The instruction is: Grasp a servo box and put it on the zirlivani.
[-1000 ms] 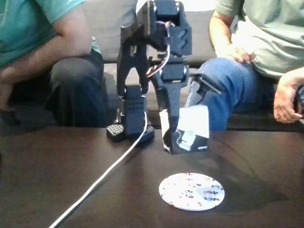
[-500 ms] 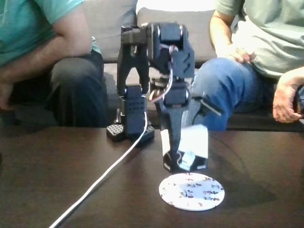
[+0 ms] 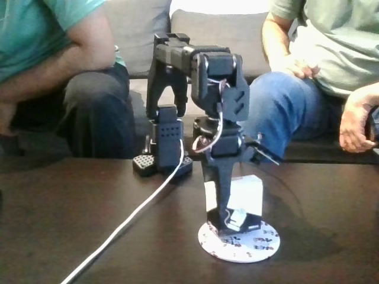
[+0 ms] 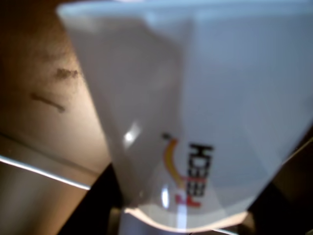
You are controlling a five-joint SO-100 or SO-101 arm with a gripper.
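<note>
Servo box (image 3: 246, 201) upright, slightly tilted, white half up, servo picture facing the fixed camera; no clear long axis. Clamped in gripper (image 3: 228, 222), lower edge at or just above zirlivani (image 3: 251, 245). Wrist view: blurred white box face (image 4: 210, 98), logo sideways.

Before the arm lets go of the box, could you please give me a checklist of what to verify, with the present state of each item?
1. Black two-finger gripper shut on the white-and-black cardboard servo box: ok.
2. Box over the flat round white speckled disc in the fixed view: ok.
3. Box bottom touching the disc: cannot tell; it looks very close.
4. Box level: not ok, slightly tilted.
5. White cable away from the disc: ok.
6. Dark table bare around the disc: ok.
</note>
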